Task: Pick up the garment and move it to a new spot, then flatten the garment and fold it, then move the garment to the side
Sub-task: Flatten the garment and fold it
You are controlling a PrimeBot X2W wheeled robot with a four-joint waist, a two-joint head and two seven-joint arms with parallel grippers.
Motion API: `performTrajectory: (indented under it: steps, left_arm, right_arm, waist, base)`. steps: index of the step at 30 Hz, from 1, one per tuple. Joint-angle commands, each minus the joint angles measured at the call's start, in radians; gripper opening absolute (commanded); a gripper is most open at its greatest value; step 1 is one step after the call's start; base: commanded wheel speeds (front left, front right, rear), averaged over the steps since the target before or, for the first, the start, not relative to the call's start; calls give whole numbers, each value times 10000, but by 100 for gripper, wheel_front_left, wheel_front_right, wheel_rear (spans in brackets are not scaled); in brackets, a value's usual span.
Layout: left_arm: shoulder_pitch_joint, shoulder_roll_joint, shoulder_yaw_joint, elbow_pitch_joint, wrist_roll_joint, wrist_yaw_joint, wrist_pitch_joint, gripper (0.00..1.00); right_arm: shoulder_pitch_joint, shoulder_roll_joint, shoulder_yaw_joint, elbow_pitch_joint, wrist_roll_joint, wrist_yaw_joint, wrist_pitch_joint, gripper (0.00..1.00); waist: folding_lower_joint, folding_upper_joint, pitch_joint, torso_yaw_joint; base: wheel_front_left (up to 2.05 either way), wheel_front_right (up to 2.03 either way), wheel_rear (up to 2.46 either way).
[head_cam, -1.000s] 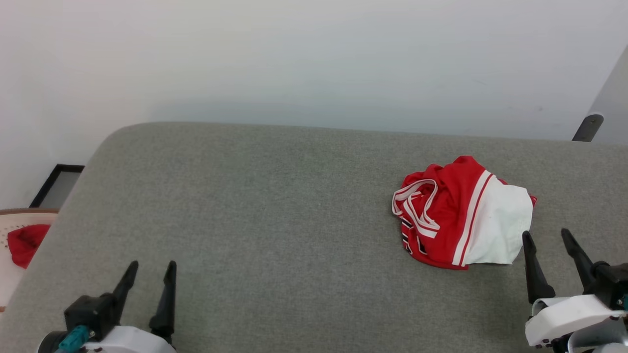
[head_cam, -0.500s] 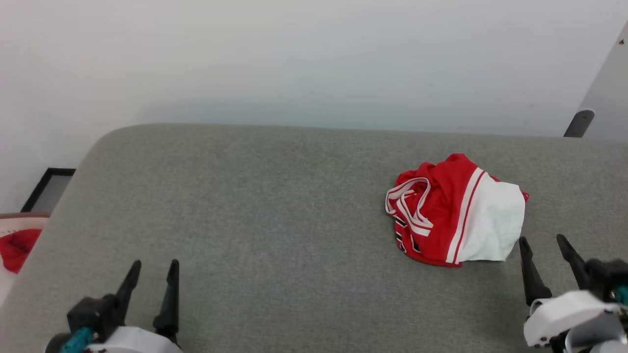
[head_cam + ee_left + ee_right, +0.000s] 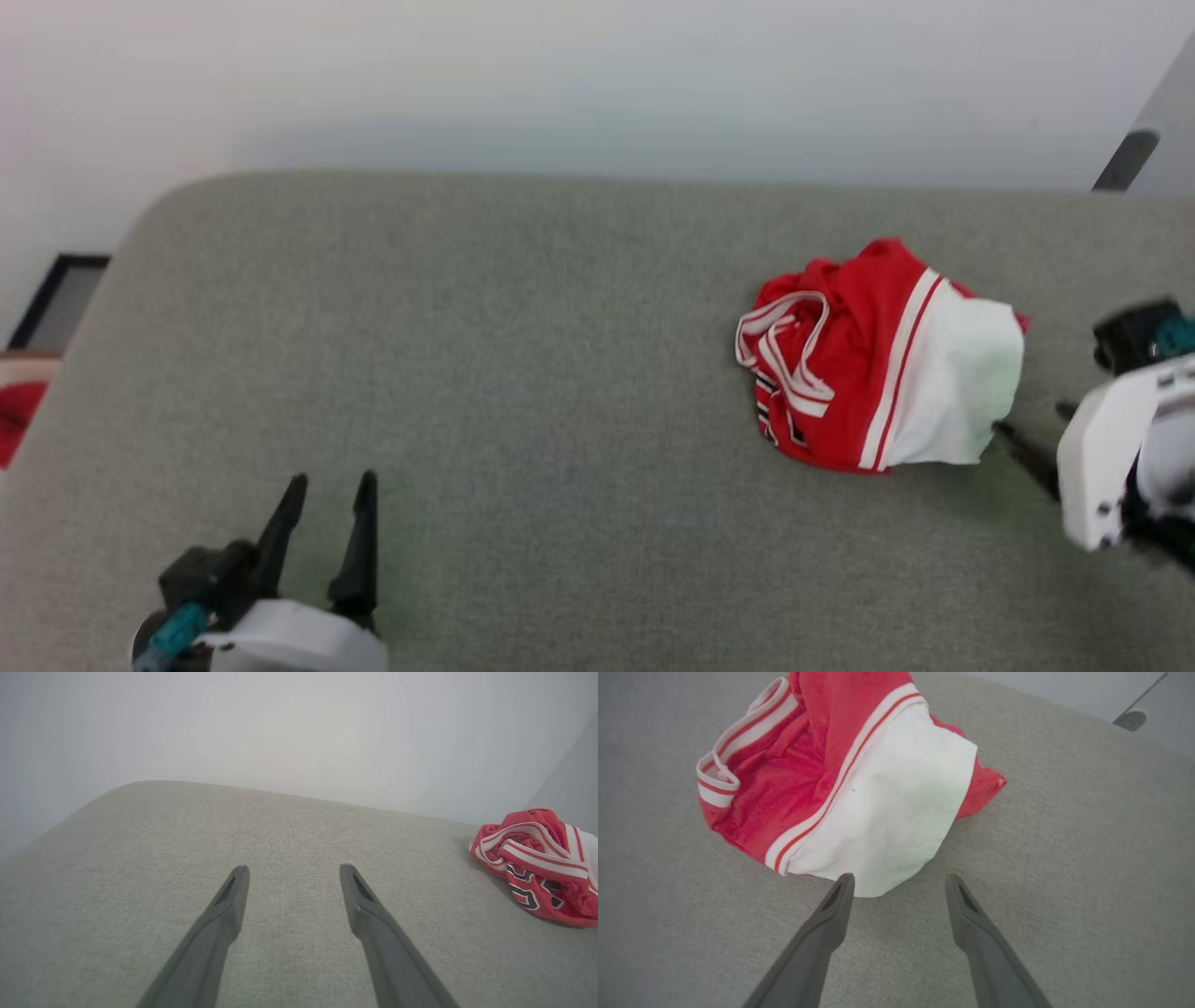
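The garment (image 3: 878,355) is a crumpled red jersey with a white sleeve and striped trim, lying right of centre on the grey padded surface (image 3: 560,373). My right gripper (image 3: 1032,420) is at the right edge, open, fingers pointing left at the white sleeve. In the right wrist view the right gripper (image 3: 900,877) has nothing between its fingers, and its left fingertip just reaches the hem of the garment (image 3: 840,765). My left gripper (image 3: 333,481) stands open and empty at the lower left, far from the garment. In the left wrist view the left gripper (image 3: 294,870) is over bare fabric, with the garment (image 3: 537,858) off to the right.
A pale wall rises behind the surface's rounded far edge. A black-framed panel (image 3: 56,299) and a red cloth (image 3: 14,411) lie beyond the left edge. A grey post (image 3: 1125,159) stands at the far right corner.
The head camera has shifted. My right gripper has swung from pointing up the view to pointing left at the garment's white sleeve, closer to it. Both grippers remain open.
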State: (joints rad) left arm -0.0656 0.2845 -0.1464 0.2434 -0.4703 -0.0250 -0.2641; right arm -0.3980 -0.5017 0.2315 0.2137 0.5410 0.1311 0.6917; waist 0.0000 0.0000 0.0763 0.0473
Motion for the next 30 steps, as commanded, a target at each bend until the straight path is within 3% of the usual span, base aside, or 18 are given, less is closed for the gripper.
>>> performTrajectory:
  steps: [1, 10, 17, 18, 20, 30]
  left_arm:
    - [-185, -88, 52, 51, 97, -100, 1, 100]
    - [-1069, -635, 292, 484, 589, -568, 1, 100]
    - [-1294, -953, 506, 802, 865, -818, 1, 100]
    - [-1301, -995, 544, 832, 859, -839, 1, 100]
    - [-1308, -1061, 614, 908, 850, -898, 1, 100]
    - [-1218, -1131, 873, 1031, 1022, -1016, 1, 100]
  right_arm:
    - [-307, -276, 214, -88, 107, -6, 172, 100]
    - [-2206, -1037, 850, 1214, 855, -6, 329, 100]
    - [-2674, -1080, 1646, 1833, 1709, -6, -29, 100]
    - [-2694, -1094, 1797, 1856, 1750, -6, -118, 76]
    - [-2766, -1213, 2042, 1939, 1890, -6, -324, 0]
    - [-2861, -1730, 2118, 2635, 2461, -6, -1612, 0]
  waist:
    - [0, 0, 702, 48]
    - [0, 0, 1590, 245]
    - [0, 0, 1759, 297]
    - [0, 0, 1765, 285]
    - [0, 0, 1763, 255]
    - [0, 0, 1640, -88]
  base:
    - [0, 0, 0]
    - [0, 0, 0]
    - [0, 0, 0]
    - [0, 0, 0]
    - [0, 0, 0]
    - [0, 0, 0]
